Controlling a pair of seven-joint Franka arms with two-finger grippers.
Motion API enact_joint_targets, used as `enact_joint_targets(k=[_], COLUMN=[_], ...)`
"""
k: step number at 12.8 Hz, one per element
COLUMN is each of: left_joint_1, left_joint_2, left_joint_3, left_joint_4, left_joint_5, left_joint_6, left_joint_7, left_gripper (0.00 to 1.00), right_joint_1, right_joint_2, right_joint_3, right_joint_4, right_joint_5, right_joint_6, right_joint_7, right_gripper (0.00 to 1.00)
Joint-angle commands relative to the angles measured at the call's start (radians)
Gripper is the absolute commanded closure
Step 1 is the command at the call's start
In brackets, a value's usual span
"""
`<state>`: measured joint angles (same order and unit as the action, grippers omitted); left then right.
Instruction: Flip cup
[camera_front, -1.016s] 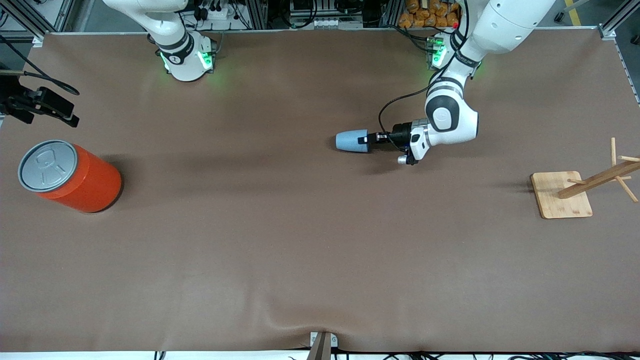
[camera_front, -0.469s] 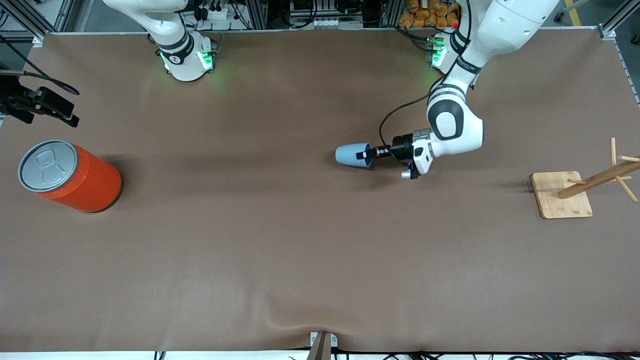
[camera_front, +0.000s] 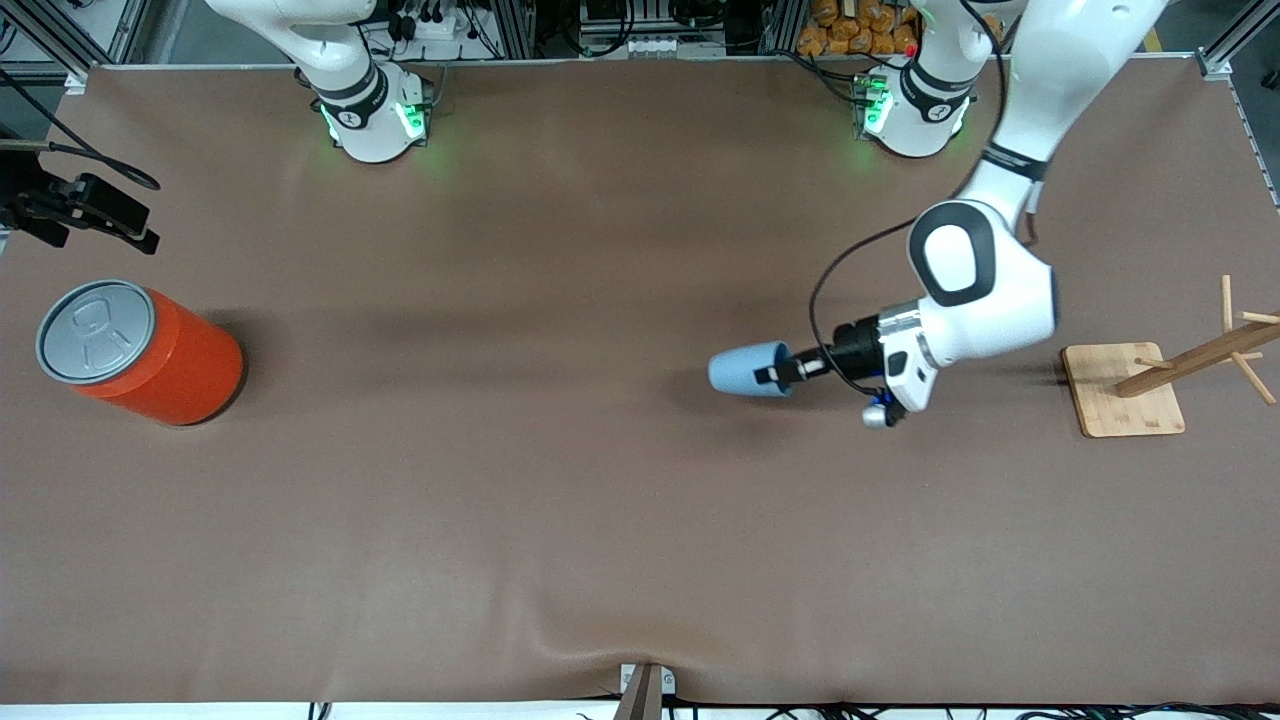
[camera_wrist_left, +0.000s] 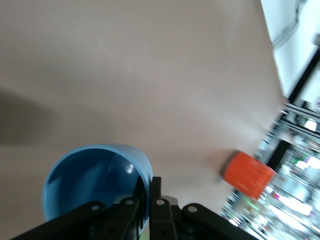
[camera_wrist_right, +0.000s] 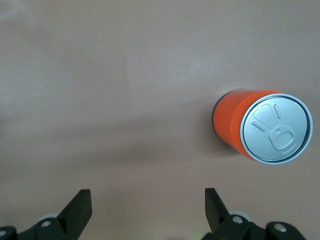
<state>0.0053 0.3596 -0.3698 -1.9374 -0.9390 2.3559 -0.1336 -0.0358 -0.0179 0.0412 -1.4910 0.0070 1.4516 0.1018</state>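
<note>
The small light blue cup is held on its side above the table's middle, toward the left arm's end. My left gripper is shut on the cup's rim, one finger inside and one outside. In the left wrist view the cup shows its deeper blue inside, with the left gripper clamped on its wall. My right gripper is open and empty, up over the table near the orange can; the right arm waits.
A large orange can with a grey pull-tab lid stands at the right arm's end; it also shows in the right wrist view and the left wrist view. A wooden rack on a square base stands at the left arm's end.
My left gripper has carried the cup toward the front camera and toward the left arm's end, lifting it higher. The right arm has not moved.
</note>
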Motion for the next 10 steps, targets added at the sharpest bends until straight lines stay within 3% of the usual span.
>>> enact_joint_targets(k=[1, 3, 6, 10], left_joint_1=[0.04, 0.096, 0.142, 0.179], left_joint_2=[-0.005, -0.008, -0.016, 0.002], left_joint_3=[0.005, 0.005, 0.005, 0.015], left_joint_4=[0.053, 0.071, 0.071, 0.046], left_joint_5=[0.309, 0.556, 0.831, 1.054], left_joint_6=[-0.01, -0.017, -0.067, -0.061], left_joint_7=[-0.171, -0.193, -0.198, -0.228], left_gripper=[1.0, 1.0, 1.0, 1.0], right_joint_1=[-0.01, -0.01, -0.01, -0.012], right_joint_2=[0.001, 0.001, 0.001, 0.001], right_joint_3=[0.008, 0.008, 0.008, 0.008], right_joint_4=[0.014, 0.014, 0.014, 0.014], right_joint_5=[-0.004, -0.004, -0.004, -0.004], right_joint_6=[-0.014, -0.014, -0.014, -0.014], right_joint_7=[-0.005, -0.005, -0.005, -0.005], right_gripper=[0.0, 0.0, 0.0, 0.0])
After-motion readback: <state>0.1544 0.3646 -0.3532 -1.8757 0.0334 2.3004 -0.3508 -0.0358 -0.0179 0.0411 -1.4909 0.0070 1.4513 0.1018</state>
